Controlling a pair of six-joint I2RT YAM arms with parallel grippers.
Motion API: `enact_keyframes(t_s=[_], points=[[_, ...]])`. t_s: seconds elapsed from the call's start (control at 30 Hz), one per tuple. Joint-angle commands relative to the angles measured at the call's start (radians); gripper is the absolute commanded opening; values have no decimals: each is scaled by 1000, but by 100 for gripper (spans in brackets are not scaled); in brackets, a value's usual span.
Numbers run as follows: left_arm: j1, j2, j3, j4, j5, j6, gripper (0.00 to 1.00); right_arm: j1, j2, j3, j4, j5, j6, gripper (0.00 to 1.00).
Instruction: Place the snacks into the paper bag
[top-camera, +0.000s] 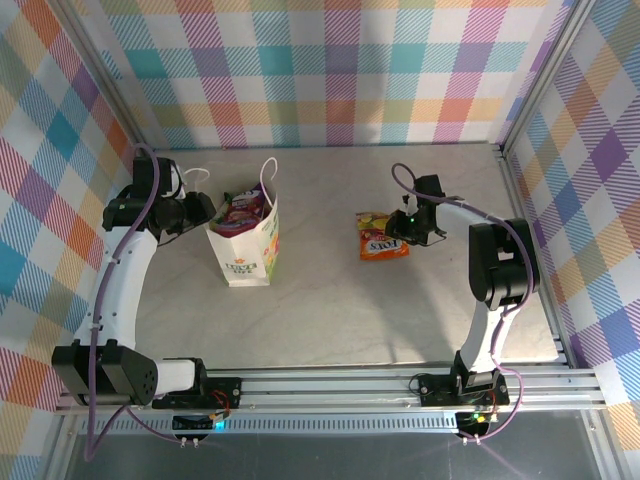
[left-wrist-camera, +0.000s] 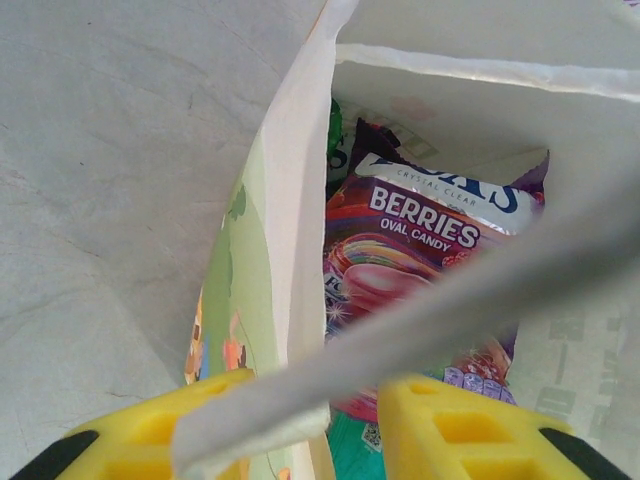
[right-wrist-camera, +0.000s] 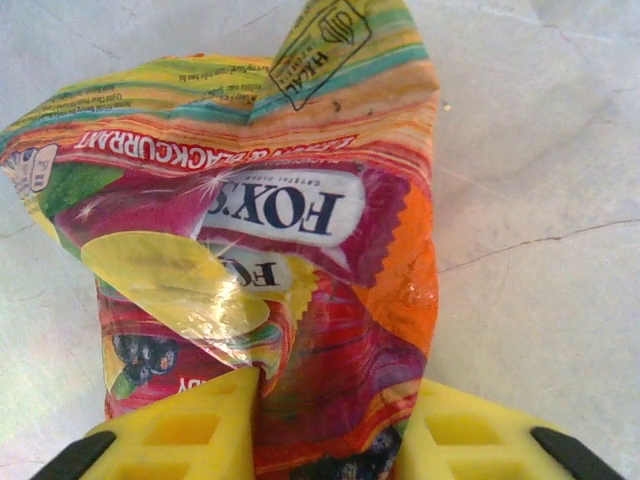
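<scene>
Paper bag (top-camera: 248, 247) is stood upright on table (top-camera: 330, 330), left of centre; a berries candy packet (left-wrist-camera: 420, 260) is seen inside it, w/ another packet beneath; bag's left wall is straddled by left gripper (left-wrist-camera: 315, 430); Fox's packet (top-camera: 381, 237) is laid flat well right of bag; its right end is straddled by right gripper (right-wrist-camera: 325, 425) fingers.

Matt paper bag (top-camera: 243, 243); glossy snack packet (right-wrist-camera: 250, 240)

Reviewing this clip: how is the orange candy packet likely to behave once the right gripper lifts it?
The orange candy packet looks crinkled and glossy, so it will probably flop and may slip. The right gripper will pinch one end, so the rest would likely hang and swing. It seems light.
</scene>
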Motion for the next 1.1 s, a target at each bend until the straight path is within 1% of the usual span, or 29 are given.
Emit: enact_keyframes(t_s=[0.0, 0.13, 0.17, 0.43, 0.63, 0.87, 1.07], points=[[-8, -26, -15, -11, -18, 9, 37, 10, 7, -2, -69, 43, -4, 29], [-9, -26, -11, -9, -17, 9, 37, 11, -16, -9, -84, 66, -5, 20], [-10, -26, -10, -9, -13, 9, 37, 11, -22, -10, -88, 70, -4, 19], [-8, -36, -2, -9, -10, 10, 38, 13, -83, -9, -116, 88, -11, 17], [-7, -43, 14, -7, 4, 9, 38, 23, -130, -18, -125, 124, -33, 10], [-7, -45, 28, -4, 19, 9, 39, 29, -162, -18, -142, 148, -45, 6], [-7, -45, 42, 1, 34, 9, 41, 43, -203, -11, -163, 164, -57, 6]])
